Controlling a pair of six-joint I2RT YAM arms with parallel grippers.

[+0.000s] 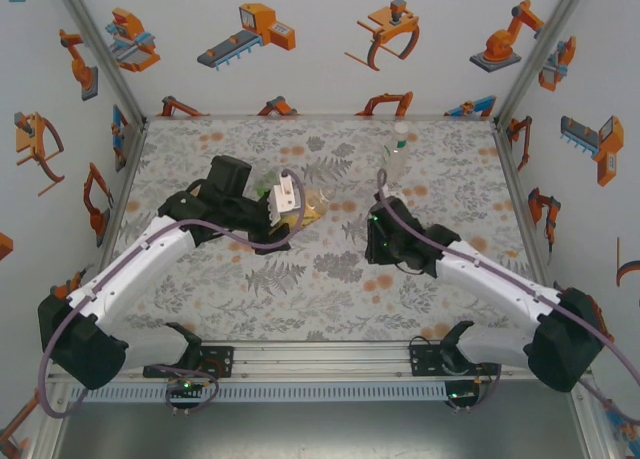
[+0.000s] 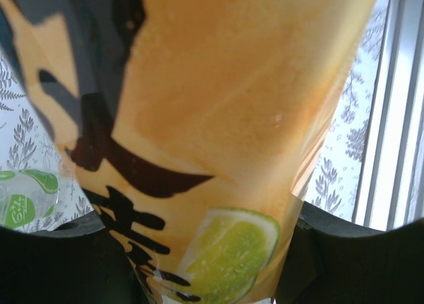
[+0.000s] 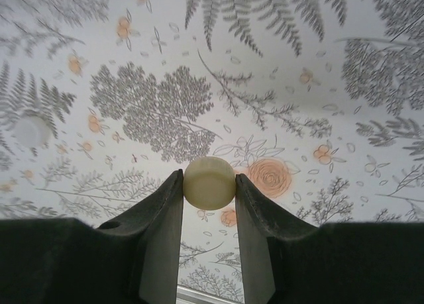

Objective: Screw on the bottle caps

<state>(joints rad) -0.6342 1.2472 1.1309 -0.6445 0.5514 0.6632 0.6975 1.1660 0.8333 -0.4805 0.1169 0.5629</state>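
your left end effector is closed on the yellow-labelled amber bottle, with a dark finger pressed to each side of its body. in the left wrist view the bottle's long axis runs up the picture, away from the fingers and leaning a little. you cannot tell from here which end is the neck. its label is glossy orange-yellow film with black brush lettering and a cut lime. in the top view the bottle sits near the middle of the worktop. just beside it lies the clear green-tinted bottle.

your right end effector is narrow and pinches a pale yellow-green cap by its rim. the round, smooth, matte face is turned toward the wrist camera, above the fern-and-flower print.

the slim clear bottle stands near the far edge, well apart from both.
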